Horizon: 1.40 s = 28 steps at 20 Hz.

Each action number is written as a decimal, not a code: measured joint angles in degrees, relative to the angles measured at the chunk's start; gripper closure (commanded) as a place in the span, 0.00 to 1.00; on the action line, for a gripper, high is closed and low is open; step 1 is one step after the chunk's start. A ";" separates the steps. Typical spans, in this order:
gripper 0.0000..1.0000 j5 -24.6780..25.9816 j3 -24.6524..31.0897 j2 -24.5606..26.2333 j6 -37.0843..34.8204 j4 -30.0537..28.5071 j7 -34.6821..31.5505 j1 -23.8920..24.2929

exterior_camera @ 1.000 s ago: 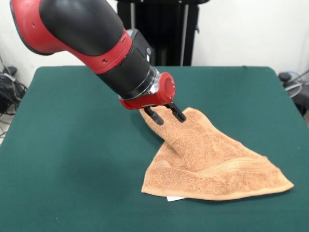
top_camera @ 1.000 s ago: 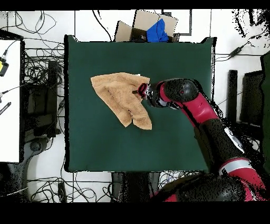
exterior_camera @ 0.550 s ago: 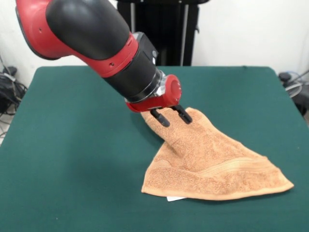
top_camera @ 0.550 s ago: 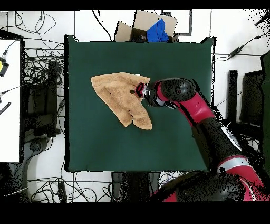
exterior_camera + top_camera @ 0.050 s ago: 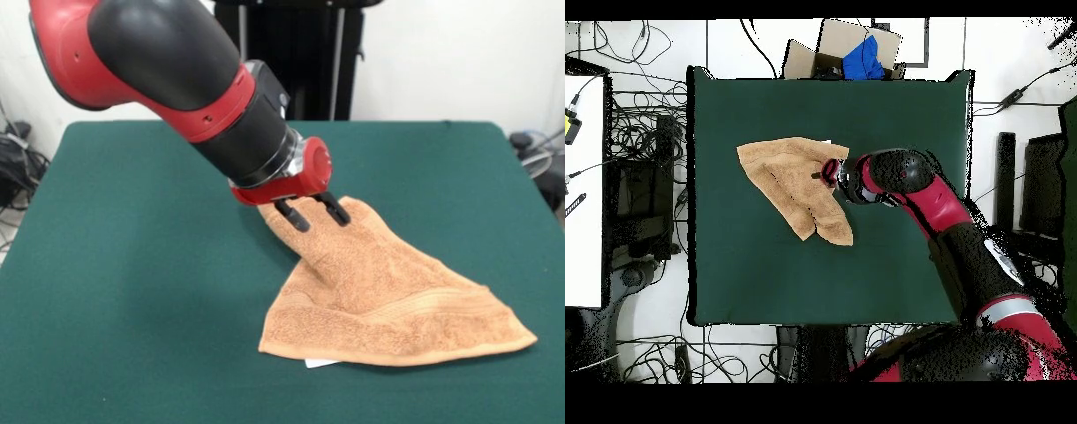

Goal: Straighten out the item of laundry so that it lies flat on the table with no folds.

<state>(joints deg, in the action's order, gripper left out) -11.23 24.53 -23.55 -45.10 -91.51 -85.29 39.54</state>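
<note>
The item of laundry (image 5: 388, 296) is a light orange-tan terry towel lying folded over itself into a rough triangle on the dark green table (image 5: 132, 291). A woven stripe band runs near its front edge and a small white tag pokes out beneath that edge. In the overhead view the towel (image 5: 790, 180) lies left of the table's (image 5: 895, 270) centre. My gripper (image 5: 316, 214) hovers open above the towel's left side, nearer its front edge, its two black fingers (image 5: 292, 216) spread apart and holding nothing. From above, the gripper (image 5: 827, 172) sits at the towel's right edge.
The red and black arm (image 5: 168, 71) slants across the upper left of the front view. Beyond the table's far edge in the overhead view stands a cardboard box with a blue object (image 5: 862, 57). Cables lie on the floor around the table.
The gripper shifted slightly right and lower over the first half second, then stayed put. The towel has not moved.
</note>
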 measured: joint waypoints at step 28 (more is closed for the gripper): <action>0.00 5.21 -0.18 1.28 -1.70 10.08 0.00 -0.22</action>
<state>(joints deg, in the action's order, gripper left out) -6.02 24.35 -22.27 -46.80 -81.44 -85.29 39.32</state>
